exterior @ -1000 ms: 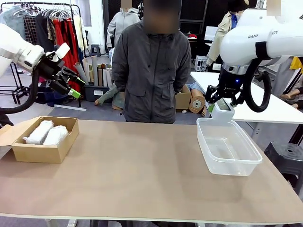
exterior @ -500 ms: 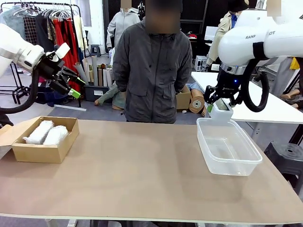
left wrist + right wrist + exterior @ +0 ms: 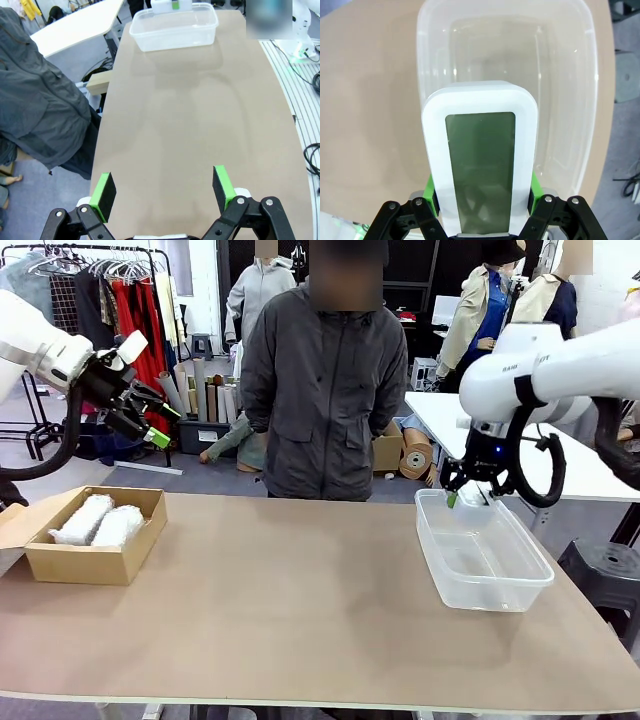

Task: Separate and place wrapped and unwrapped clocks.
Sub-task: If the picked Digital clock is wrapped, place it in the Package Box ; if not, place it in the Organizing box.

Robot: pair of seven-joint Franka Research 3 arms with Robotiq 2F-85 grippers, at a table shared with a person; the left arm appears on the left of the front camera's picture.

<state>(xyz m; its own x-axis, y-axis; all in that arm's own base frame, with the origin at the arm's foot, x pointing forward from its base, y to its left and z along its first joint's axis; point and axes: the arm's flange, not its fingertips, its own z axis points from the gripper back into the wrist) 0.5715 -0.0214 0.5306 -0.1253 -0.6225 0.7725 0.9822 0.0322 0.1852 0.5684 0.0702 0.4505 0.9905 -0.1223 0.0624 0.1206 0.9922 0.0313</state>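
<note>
Two wrapped clocks (image 3: 98,521) lie side by side in the cardboard box (image 3: 85,562) at table left; bubble wrap obscures their surfaces. The left gripper (image 3: 150,416) hangs above the box, jaws fully spread, empty. At the clear tub's (image 3: 482,552) far rim, the right gripper (image 3: 468,493) clamps the bare clock (image 3: 481,159): white rounded body, grey-green screen, largely hidden in front view.

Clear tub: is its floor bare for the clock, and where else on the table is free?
The clear tub has a bare floor; the right gripper, shut on the bare clock, hangs over its far end. The tabletop between the tub and the cardboard box is bare. The box is crowded: two wrapped bundles fill it. The left gripper hangs open above the box.
</note>
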